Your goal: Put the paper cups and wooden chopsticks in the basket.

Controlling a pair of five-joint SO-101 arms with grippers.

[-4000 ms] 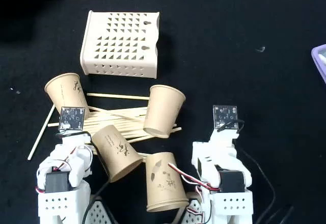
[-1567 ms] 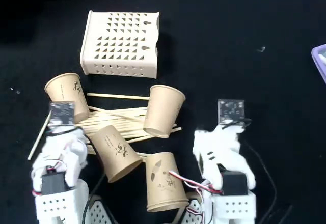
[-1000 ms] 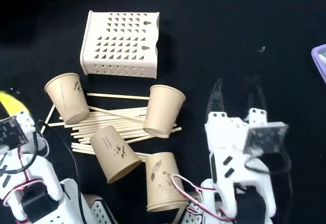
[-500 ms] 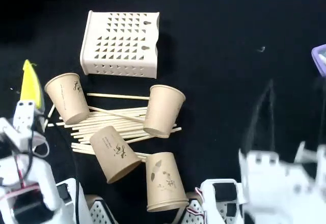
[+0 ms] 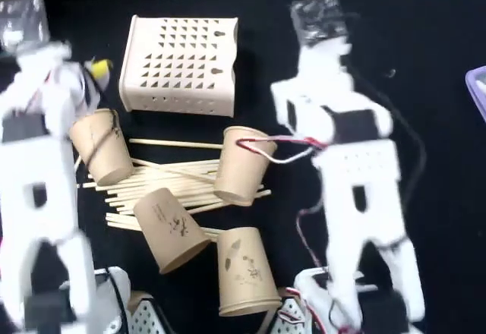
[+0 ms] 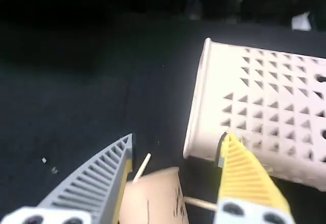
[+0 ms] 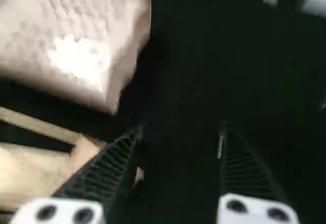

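The cream perforated basket [image 5: 182, 64] lies on its side at the back of the black table. Several paper cups lie in front of it: one at the left [image 5: 99, 148], one in the middle [image 5: 243, 165], two nearer the arm bases [image 5: 171, 228] [image 5: 244, 272]. Wooden chopsticks [image 5: 175, 182] are piled between them. My left gripper [image 6: 177, 140] is open above the left cup [image 6: 153, 201], beside the basket's end [image 6: 204, 96]. My right gripper [image 7: 181, 128] is open over bare table, right of the basket [image 7: 76, 46]. Neither holds anything.
A purple tray [image 5: 477, 91] pokes in at the right edge. The right arm [image 5: 334, 121] stretches over the table just right of the middle cup. Black cloth to the right of the basket is open ground.
Both arms have risen from their folded rest poses and stretched toward the back of the table, grippers opening. The cups, chopsticks and basket have not moved.
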